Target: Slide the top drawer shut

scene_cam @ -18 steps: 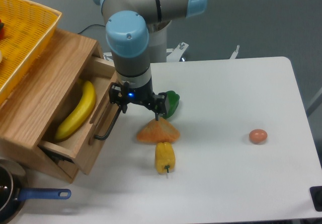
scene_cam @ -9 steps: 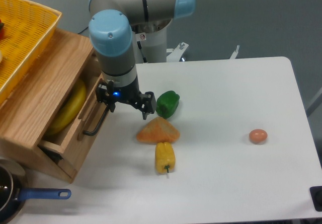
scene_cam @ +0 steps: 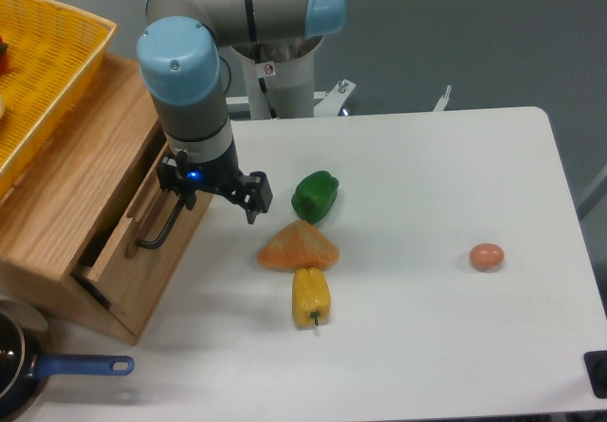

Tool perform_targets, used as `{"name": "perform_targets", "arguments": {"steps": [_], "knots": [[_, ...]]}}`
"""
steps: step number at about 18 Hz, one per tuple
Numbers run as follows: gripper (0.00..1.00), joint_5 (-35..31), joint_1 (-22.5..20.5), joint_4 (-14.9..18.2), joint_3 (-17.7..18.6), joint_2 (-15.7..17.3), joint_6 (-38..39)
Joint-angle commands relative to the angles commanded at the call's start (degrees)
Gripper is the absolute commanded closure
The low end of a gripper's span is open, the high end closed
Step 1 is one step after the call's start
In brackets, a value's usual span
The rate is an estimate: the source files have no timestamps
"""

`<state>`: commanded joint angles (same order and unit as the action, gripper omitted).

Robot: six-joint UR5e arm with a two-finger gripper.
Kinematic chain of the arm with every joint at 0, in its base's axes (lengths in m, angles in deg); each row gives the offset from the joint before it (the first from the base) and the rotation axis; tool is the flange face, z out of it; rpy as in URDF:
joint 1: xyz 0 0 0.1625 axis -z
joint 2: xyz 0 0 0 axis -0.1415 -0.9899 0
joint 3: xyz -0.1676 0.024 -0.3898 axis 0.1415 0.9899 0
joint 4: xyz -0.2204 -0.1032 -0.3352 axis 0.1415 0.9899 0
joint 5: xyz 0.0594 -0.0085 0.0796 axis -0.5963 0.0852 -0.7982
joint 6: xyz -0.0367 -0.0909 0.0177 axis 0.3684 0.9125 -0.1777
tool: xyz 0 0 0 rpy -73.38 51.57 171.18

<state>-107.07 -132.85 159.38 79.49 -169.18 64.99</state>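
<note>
The gripper point(scene_cam: 211, 194) sits low against the front of the top drawer point(scene_cam: 142, 242), one finger tucked by the upper end of the black bar handle point(scene_cam: 159, 232) and the other point(scene_cam: 254, 197) sticking out to the right over the table point(scene_cam: 455, 156); the fingers are spread apart and hold nothing, so the push comes from the tool body leaning on the front panel. Over the last second the arm has travelled left, and the drawer has gone with it: a second ago it stood wide open with a banana lying inside in full view, half a second ago a good part of it still showed, and now the banana is hidden and just a narrow dark gap remains between the drawer front and the wooden cabinet point(scene_cam: 76, 175) at the left of the scene. By my reading the drawer is nearly home but not yet flush, so a little more leftward push looks needed. Right of the tool, untouched through all this, lie the green pepper point(scene_cam: 315, 195), the orange wedge point(scene_cam: 298, 247), the yellow pepper point(scene_cam: 311, 296) and, far right, the egg point(scene_cam: 487, 256).
</note>
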Motion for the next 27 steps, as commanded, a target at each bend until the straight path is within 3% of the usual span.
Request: {"name": "perform_targets", "arguments": {"steps": [21,27], "knots": [[0.00,-0.7,1.7,0.0,-0.2,0.4,0.4],[0.00,-1.1,-3.2,0.0,-1.2,0.5,-1.5]]}}
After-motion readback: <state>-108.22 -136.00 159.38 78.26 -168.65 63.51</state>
